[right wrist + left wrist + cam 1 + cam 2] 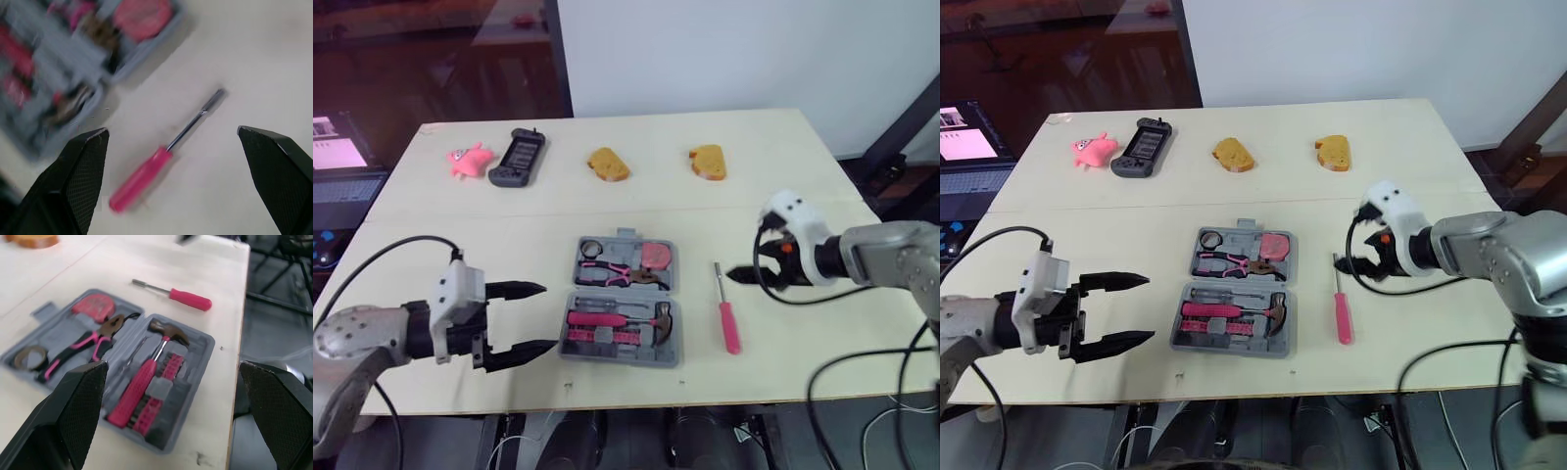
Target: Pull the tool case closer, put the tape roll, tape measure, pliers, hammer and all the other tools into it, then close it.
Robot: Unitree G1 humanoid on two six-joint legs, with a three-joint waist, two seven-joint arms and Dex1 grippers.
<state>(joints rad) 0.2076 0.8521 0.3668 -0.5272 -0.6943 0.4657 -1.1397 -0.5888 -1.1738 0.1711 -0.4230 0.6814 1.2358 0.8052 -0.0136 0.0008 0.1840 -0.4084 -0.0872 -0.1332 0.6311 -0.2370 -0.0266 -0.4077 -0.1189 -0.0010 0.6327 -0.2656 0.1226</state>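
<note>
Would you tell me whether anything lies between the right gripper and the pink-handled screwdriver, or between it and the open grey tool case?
Nothing visible does. The open right gripper is beside the metal tip of the pink-handled screwdriver, and only bare wooden tabletop separates the screwdriver from the open grey plastic tool case.

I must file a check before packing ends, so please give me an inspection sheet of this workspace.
Surface: pale wooden table, seam across the middle.
Job's things: grey tool case lies open; tape roll, pliers, tape measure and hammer sit inside; pink screwdriver lies on the table at its right.
Clutter: pink pig toy, handheld game console, two bread pieces, in a row at the far side.
Grippers: left gripper open, left of the case; right gripper open, near the screwdriver's tip; both empty.
Cables: left arm's cable and right arm's cable, clear of the tools.
Surroundings: laptop at the left, white wall behind.
</note>
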